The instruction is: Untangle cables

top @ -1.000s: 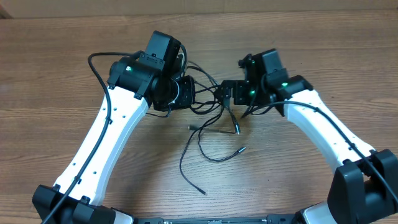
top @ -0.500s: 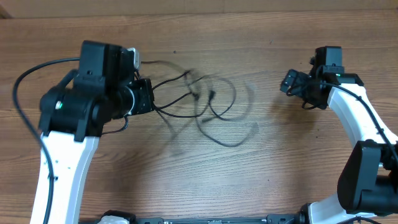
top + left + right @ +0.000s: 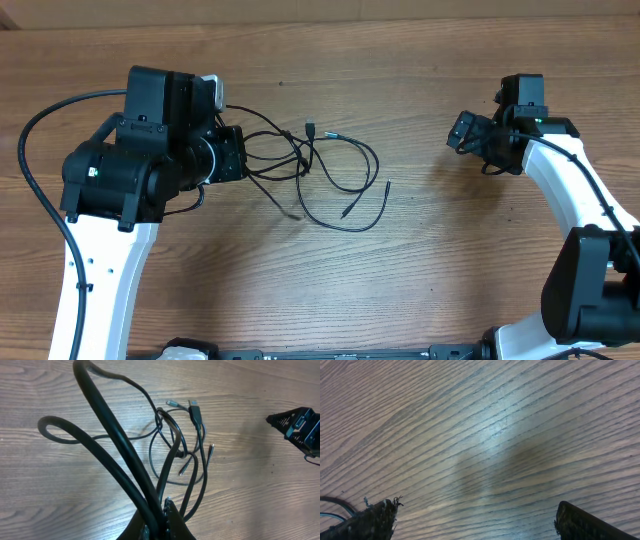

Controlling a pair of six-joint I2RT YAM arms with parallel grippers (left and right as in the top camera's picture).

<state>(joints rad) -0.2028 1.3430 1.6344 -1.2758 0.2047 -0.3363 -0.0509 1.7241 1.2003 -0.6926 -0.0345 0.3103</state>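
Left pincer (image 3: 238, 158) is pressed together on a few strands of the cables (image 3: 304, 155). In the left wrist view those strands run straight into the closed jaws. The tangle lies on the surface (image 3: 420, 260) about mid-view overhead, fanning out toward 3 o'clock from my left pincer. The knot sits close to the jaws, and loose loops spread beyond it.

Right pincer (image 3: 462, 133) is spread wide and carries nothing, with only bare wood between its tips. It sits well apart from the cables, out at 3 o'clock from the loops.

A flat plug (image 3: 311, 128) sticks out at the knot's 12 o'clock, and two thin plugs (image 3: 387, 185) lie at the 4 o'clock side of the loops.

My read is that these cords are light, limp and probably slick. A tug anywhere would likely drag the whole bundle rather than free one strand. With the left holding the bundle as an anchor, I'd have the right take a free end just behind its plug, where the cord is stiffer. The 4 o'clock ends look the most exposed. I'd pull gently, since yanking could tighten the knot.
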